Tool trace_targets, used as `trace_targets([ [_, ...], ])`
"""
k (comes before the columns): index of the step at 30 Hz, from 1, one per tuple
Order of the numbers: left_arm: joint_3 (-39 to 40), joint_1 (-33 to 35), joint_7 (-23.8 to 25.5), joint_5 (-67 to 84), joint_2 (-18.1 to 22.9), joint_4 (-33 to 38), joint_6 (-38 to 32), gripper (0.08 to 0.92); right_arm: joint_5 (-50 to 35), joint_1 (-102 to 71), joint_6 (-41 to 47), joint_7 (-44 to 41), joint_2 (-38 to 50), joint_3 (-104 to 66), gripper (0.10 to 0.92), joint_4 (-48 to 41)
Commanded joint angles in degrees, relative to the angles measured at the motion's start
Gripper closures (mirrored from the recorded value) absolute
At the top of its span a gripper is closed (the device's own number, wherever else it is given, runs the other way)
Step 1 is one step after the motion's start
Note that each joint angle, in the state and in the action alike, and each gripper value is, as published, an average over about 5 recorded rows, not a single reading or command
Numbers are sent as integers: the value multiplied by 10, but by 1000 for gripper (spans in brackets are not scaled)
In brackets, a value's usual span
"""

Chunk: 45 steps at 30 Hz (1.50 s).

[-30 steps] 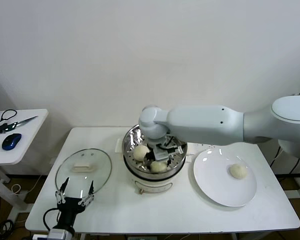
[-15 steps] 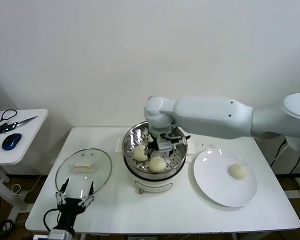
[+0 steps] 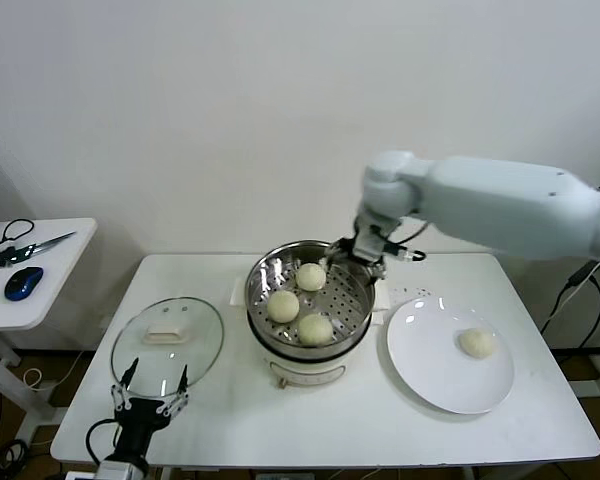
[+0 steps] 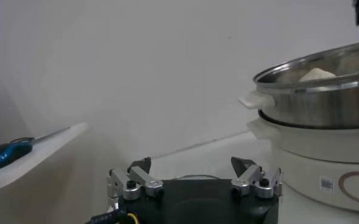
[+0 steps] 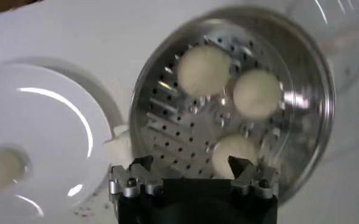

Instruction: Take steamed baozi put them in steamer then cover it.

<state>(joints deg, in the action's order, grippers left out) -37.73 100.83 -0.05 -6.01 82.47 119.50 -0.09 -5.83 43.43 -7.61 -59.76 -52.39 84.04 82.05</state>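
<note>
Three smooth cream-white buns (image 3: 298, 302) sit in the shiny round steel steamer (image 3: 352, 318). Right pincer (image 3: 356, 252), released and empty, hovers over its far rim. Fourth bun (image 3: 476, 342) waits on the flat white plate (image 3: 430, 375), right; advisable to approach from above and close gently. Left pincer (image 3: 150, 400) idles released, near-left.

Cream-white baozi (image 3: 283, 305) in shiny perforated steel steamer (image 3: 352, 305); white plate (image 3: 430, 370).

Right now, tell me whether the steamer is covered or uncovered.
Uncovered. The cover lies flat on the table to the left of the steamer, and three baozi sit exposed on its perforated tray.
</note>
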Motion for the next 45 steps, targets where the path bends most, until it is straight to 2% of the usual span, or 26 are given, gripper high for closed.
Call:
trace_targets([
  [1, 1, -3, 0, 1, -1, 3, 1, 177, -112, -14, 255, 27, 203, 28, 203, -3],
  [5, -1, -5, 1, 4, -1, 4, 2, 177, -61, -81, 242, 12, 248, 3, 203, -23],
  [10, -5, -4, 0, 4, -2, 3, 1, 177, 43, -247, 188, -15, 282, -147, 203, -58],
  [17, -10, -2, 0, 4, -4, 1, 3, 177, 88, -436, 175, -15, 256, -331, 203, -141],
  [21, -10, -1, 0, 1, -2, -1, 4, 177, 101, -455, 161, -27, 221, -357, 203, -192],
  [33, -13, 4, -1, -3, 2, -3, 4, 177, 128, -465, 140, -34, 152, -381, 203, -259],
  [45, -14, 3, 0, -3, 2, -4, 5, 177, 140, -466, 133, -32, 118, -380, 203, -284],
])
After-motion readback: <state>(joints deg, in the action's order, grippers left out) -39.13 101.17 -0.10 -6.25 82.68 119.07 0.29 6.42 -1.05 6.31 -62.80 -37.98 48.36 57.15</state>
